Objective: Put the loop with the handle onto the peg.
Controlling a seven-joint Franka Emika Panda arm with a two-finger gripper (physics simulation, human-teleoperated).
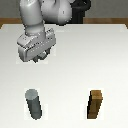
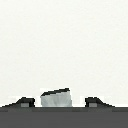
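A: Where is the gripper (image 1: 41,56)?

B: Over the far part of the white table (image 1: 75,65), toward the exterior view's left, hanging from the arm (image 1: 42,12). Its body hides most of what lies beneath it.

A: And the loop with the handle (image 2: 56,98)?

B: In the wrist view a grey metallic piece sits between the two dark fingertips (image 2: 24,102). Only its edge shows, so the ring's hole is not visible. In the exterior view I cannot make it out under the hand.

A: The jaws?

B: Spread to either side of that grey piece, with a gap on each side; whether they pinch it I cannot tell.

A: The peg (image 1: 34,103)?

B: Upright, near the front, at the exterior view's left, well apart from the gripper. A brown wooden block (image 1: 96,104) stands at the same depth, toward the exterior view's right.
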